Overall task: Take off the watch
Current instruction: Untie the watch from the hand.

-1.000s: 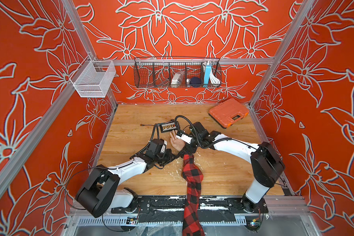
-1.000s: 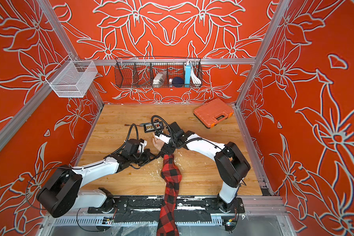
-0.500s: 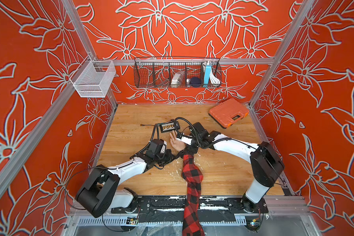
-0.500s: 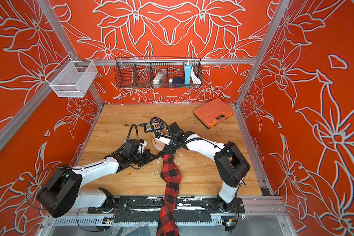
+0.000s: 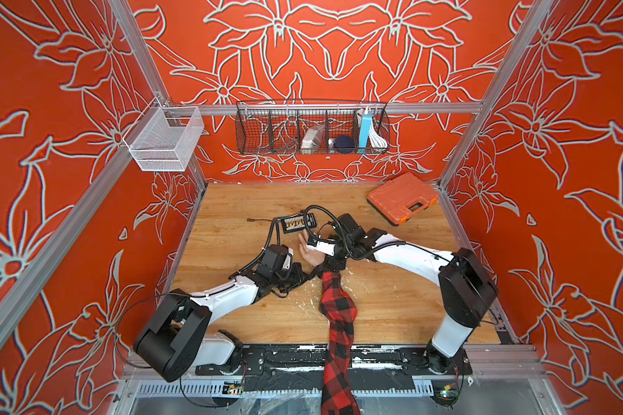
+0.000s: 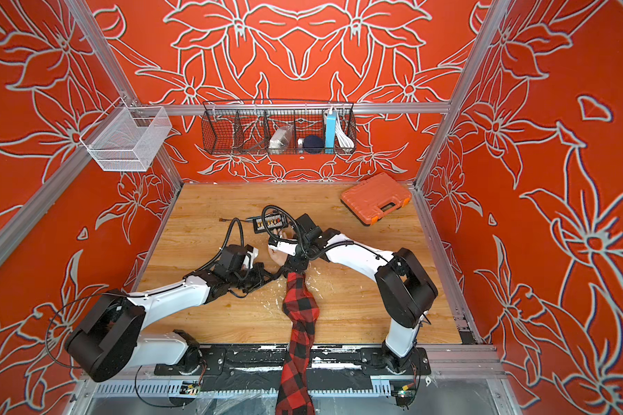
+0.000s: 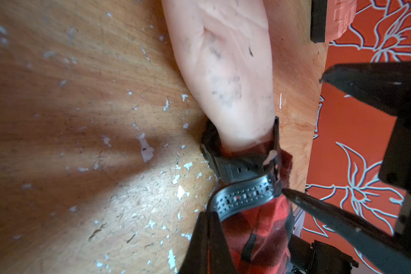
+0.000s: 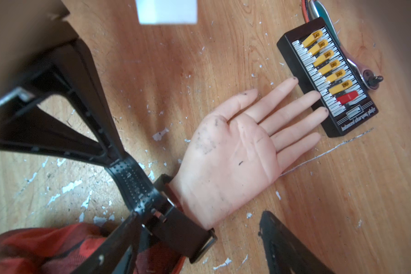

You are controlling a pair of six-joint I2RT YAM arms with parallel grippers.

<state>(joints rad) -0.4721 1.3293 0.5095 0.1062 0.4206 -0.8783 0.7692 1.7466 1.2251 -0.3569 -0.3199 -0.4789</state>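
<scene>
Pinching the free perforated tail of the watch [image 8: 183,227] flat between its two black triangular fingers, the left claw [image 7: 208,218] was clamped tight on that rubbery strip, which arched up and away from the wrist of the pale rubber hand [image 8: 228,156]. The right claw [image 8: 197,215] had its jaws spread wide across the same wrist. One matte, pointed finger touched the strap near the buckle, the other stood clear on the wrist's opposite side, and it held nothing. The rest of the watch sat on the hand's wrist, its dark band wrapped over the cuff and ending in a rectangular metal buckle frame. The hand lay palm up with straight fingers, its smooth skin smudged grey. Two of its fingertips rested on the edge of a black rectangular board [image 8: 328,78] carrying a row of orange-yellow connectors and one red one. A shiny metal tool [image 8: 363,68] lay just beyond the board from the hand. A soft red-and-black plaid sleeve [image 5: 337,309] ran back from the wrist, away from the fingers. Under the hand, the grained wooden table [image 5: 231,222] was flecked with white chips. Well apart from the hand, beyond its fingertips toward the right arm's side, sat an orange moulded plastic case [image 5: 401,197].
</scene>
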